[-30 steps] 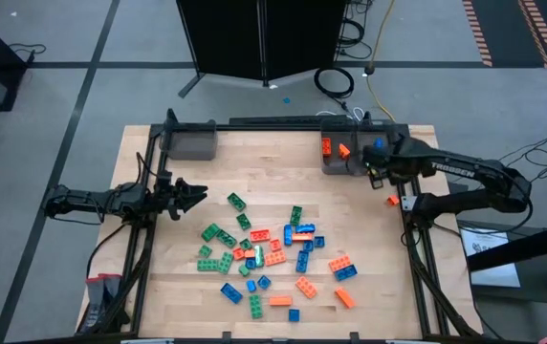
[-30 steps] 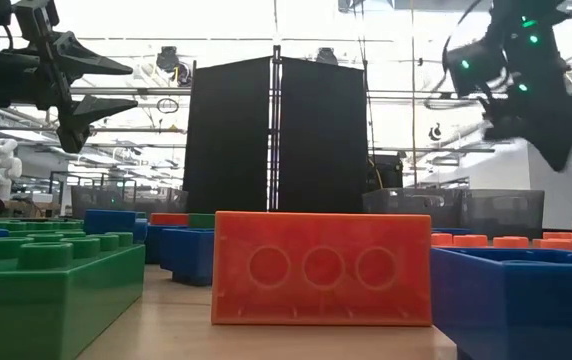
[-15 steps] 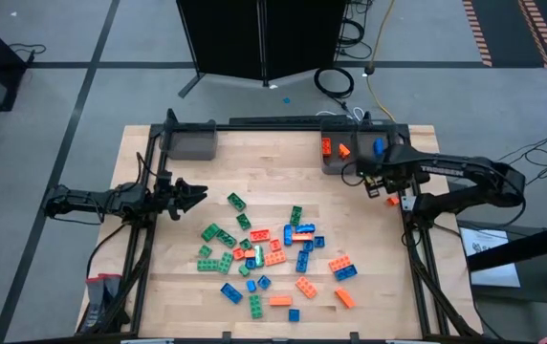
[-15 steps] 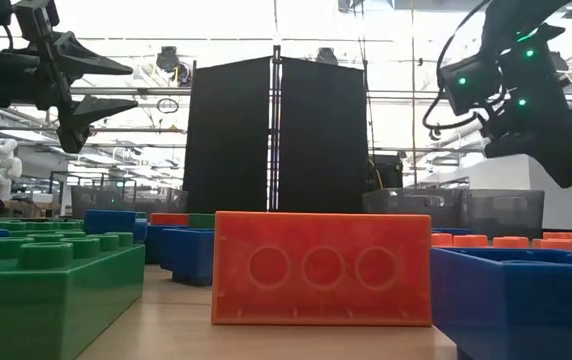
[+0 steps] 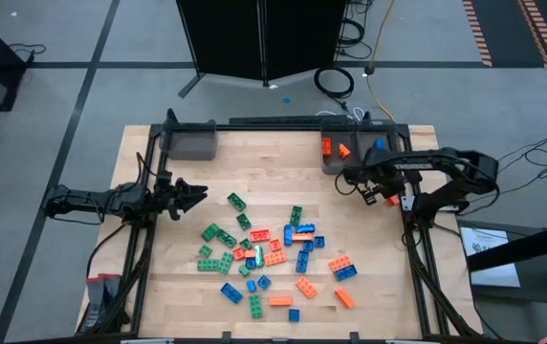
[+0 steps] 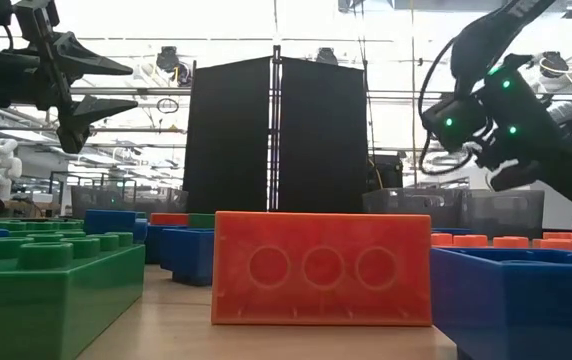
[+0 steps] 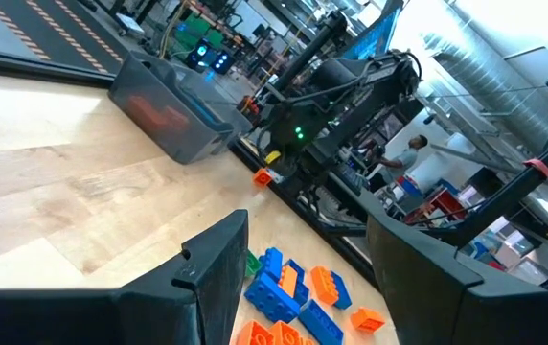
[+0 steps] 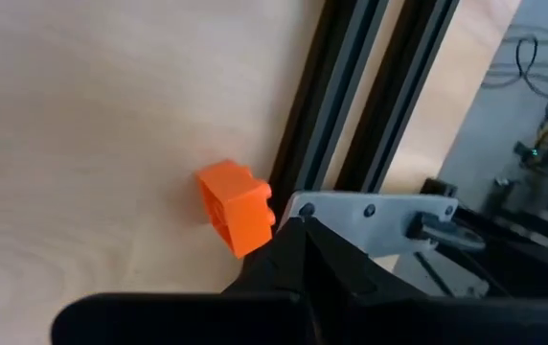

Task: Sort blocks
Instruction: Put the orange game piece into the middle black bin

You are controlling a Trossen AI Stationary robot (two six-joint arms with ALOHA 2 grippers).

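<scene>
The table (image 5: 149, 287) carried the same spread as a second before: the main heap of green, orange and blue blocks (image 5: 269, 250) lay untouched in the middle, well away from either claw. What had changed was the right arm. A second earlier it reached over the grey bin at the far right (image 5: 329, 160), which already held a few orange blocks and a blue one; by this moment it had come down a little near the table's right edge, so that the right gripper (image 5: 361, 182) hung just in front of that bin, between it and the heap. Its fingers looked pressed together with nothing seen between them, so the claw appeared clenched and empty. Just beside it, against the dark frame rail (image 8: 351, 96), sat a lone orange block (image 8: 236, 205), touching or nearly touching the rail and apart from both bin and heap. That block seemed to be a stray that missed the bin, so the sorting was not advanced by it, and I judged the arm would have to fetch it or return to the heap. The other grey bin (image 5: 192, 143) looked empty. The left gripper (image 5: 189, 196) waited at the left edge, fingers spread wide and holding nothing, unmoved throughout.
</scene>
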